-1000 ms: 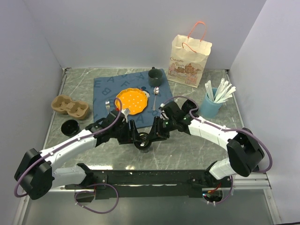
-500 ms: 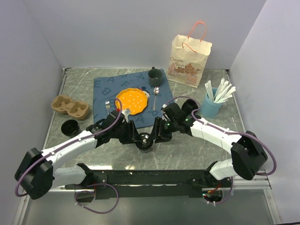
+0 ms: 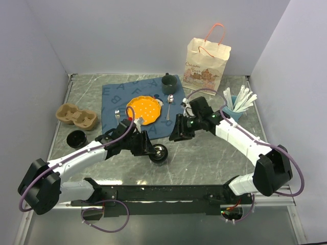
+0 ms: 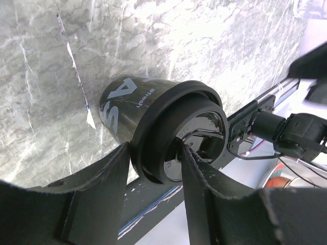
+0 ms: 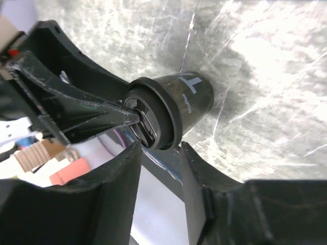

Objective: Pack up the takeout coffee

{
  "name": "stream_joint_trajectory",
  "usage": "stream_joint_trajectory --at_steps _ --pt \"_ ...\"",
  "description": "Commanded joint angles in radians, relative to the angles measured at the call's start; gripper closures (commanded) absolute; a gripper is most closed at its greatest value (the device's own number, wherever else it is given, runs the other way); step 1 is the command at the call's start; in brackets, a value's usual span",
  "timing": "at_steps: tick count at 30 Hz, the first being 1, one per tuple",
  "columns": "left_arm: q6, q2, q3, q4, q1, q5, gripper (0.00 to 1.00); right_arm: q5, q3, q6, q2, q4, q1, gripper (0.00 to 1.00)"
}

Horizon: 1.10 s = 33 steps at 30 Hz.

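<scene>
The takeout coffee is a black cup [image 3: 160,153] with white letters and a black lid, standing on the marble table near its front edge. In the left wrist view the cup [image 4: 127,104] fills the middle. My left gripper [image 4: 156,153] is shut on the lid's rim, one finger on the outside and one on the lid's top. In the top view the left gripper [image 3: 150,148] meets the cup from the left. My right gripper [image 3: 178,136] hangs open up and to the right of the cup, clear of it. Its fingers [image 5: 127,168] are empty, and the cup [image 5: 176,107] lies beyond them.
A cardboard cup carrier [image 3: 76,116] and a black round piece [image 3: 76,138] sit at the left. A blue mat [image 3: 115,99] holds an orange plate [image 3: 143,110], a spoon [image 3: 169,104] and a dark mug [image 3: 168,80]. At the back right stand a paper bag [image 3: 207,66] and a blue cup of white utensils [image 3: 231,113].
My right gripper has let go of the cup and drawn back up and right toward the mat. My left gripper has closed on the lid's rim. The cup stays in place.
</scene>
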Motion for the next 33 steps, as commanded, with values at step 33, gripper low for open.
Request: stream_joint_trajectory --at_steps 33 --pt "0.116 0.132 0.024 -0.141 0.013 -0.043 0.51 -0.399 -0.008 -0.267 0.282 0.11 -0.054 0.66"
